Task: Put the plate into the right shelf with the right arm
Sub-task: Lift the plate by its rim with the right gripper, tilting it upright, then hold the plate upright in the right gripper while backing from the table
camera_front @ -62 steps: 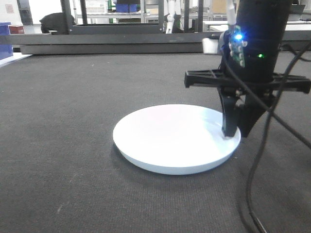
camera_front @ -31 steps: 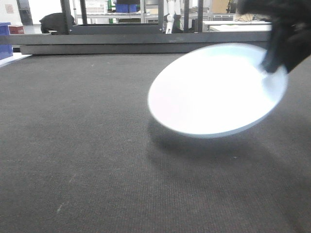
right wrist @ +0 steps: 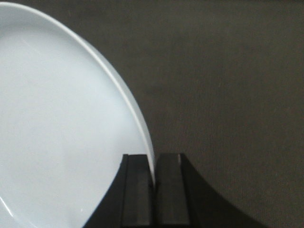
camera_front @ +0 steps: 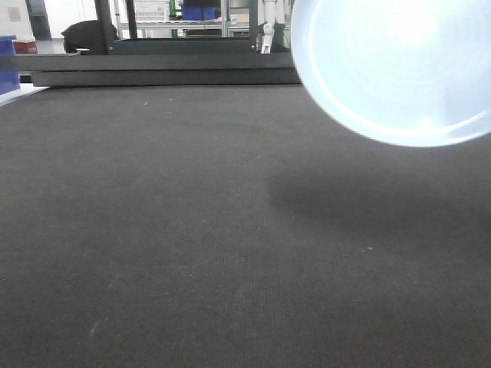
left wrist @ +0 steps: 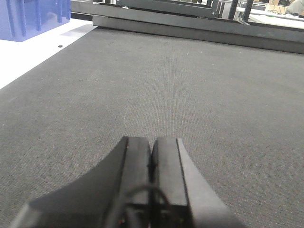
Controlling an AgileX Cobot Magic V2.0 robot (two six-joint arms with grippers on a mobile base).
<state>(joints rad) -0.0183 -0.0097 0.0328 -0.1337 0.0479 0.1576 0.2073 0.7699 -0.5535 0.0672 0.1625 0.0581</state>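
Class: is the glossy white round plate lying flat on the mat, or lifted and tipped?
Lifted and tipped: the plate hangs above its shadow, rim pinched by right gripper.

Plain white plate [camera_front: 391, 69], black right gripper [right wrist: 154, 166], dark grey mat [camera_front: 192, 230]

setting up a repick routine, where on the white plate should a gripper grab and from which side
Best the raised rim, approached edge-on from outside the plate, one finger inside and one beneath. The rim is thin enough to pinch, as the right gripper shows; the disc itself looks too wide.
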